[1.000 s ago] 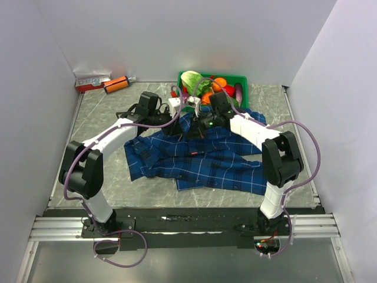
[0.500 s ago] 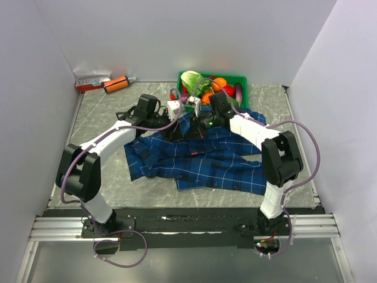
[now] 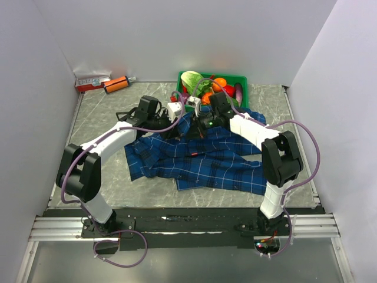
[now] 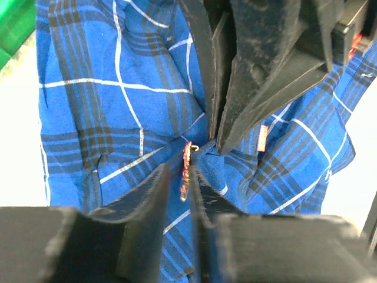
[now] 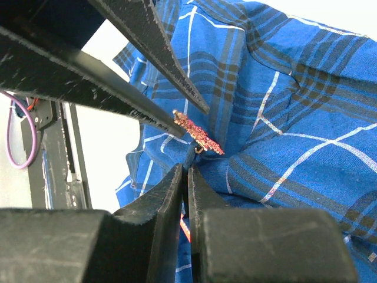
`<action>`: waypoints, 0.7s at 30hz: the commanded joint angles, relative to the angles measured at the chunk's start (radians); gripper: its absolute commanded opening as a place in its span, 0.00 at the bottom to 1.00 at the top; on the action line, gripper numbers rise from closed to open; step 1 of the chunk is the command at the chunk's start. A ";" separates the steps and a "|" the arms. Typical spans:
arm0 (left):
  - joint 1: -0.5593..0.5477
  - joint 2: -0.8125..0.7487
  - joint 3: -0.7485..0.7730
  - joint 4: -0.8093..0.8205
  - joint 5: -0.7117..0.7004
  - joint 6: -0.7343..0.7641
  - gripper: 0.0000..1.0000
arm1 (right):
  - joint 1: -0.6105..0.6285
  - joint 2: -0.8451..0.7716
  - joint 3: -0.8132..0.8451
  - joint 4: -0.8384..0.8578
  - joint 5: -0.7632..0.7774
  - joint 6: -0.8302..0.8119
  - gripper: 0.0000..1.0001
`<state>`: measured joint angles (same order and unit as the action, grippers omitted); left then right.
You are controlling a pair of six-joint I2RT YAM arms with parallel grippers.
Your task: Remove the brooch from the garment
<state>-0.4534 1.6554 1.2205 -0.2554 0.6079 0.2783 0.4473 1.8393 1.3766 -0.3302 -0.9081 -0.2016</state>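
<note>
While the right gripper is pressed together on a fold of the shirt just beneath the brooch, the left gripper sits with its jaws narrowly spread around the brooch itself. Both arms meet over the far middle of the shirt, which lies crumpled on the table.

From the left wrist, the brooch shows edge-on between the left gripper's two fingers. It lies against one of them, and a slit of blue cloth shows on the other side, so I judge it straddled but not yet clamped. From the right wrist, the left gripper's tips reach one end of the brooch, and the lower tip touches it. The rest of the ornament juts toward the pinched fold, where a small hook seems to enter the cloth. The red tag sits off to one side, apart from both grippers.

The step in hand looks like taking hold of the brooch, with the cloth already anchored. The next move calls for closing the left jaws squarely on the ornament alone, with no fabric caught between them. It should then be drawn out along the line of its pin, not straight up, against the right gripper's hold on the fold. The brooch is thin and tiny, so a slight skew could let it slip out. Whether its clasp is undone cannot be told.
</note>
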 commanded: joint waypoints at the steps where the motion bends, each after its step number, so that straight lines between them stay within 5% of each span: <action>1: -0.005 0.012 0.027 -0.021 -0.002 0.038 0.21 | 0.004 0.006 0.032 0.003 -0.026 0.001 0.16; 7: -0.005 0.021 0.031 -0.035 0.050 0.035 0.14 | 0.005 0.015 0.044 0.002 -0.028 0.004 0.15; 11: -0.007 0.029 0.025 -0.031 0.069 0.027 0.25 | 0.004 0.025 0.056 -0.013 -0.032 0.001 0.16; 21: -0.007 0.060 0.059 -0.070 0.092 0.042 0.04 | 0.005 0.021 0.050 -0.012 -0.023 -0.001 0.15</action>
<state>-0.4534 1.7138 1.2312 -0.3157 0.6548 0.2993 0.4473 1.8545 1.3876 -0.3435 -0.9112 -0.2020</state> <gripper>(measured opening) 0.104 0.154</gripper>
